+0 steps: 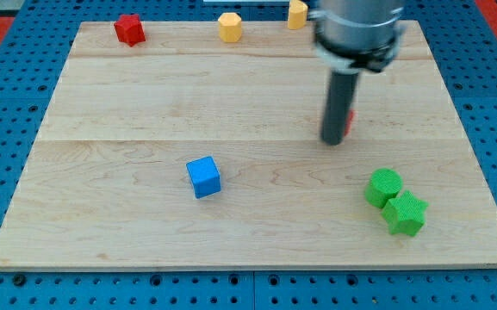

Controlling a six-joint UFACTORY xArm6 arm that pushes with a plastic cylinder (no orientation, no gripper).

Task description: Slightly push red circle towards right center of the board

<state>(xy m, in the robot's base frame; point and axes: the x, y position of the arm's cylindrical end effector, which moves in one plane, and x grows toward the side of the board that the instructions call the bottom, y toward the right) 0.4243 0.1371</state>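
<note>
My tip sits on the board, right of centre. The red circle is almost wholly hidden behind the rod; only a thin red sliver shows at the rod's right edge, so the tip is at its near side, touching or nearly touching it. A red star-shaped block lies at the view's top left.
A blue cube lies left of centre, towards the view's bottom. A green round block and a green star block touch at the bottom right. A yellow hexagonal block and another yellow block sit at the top edge.
</note>
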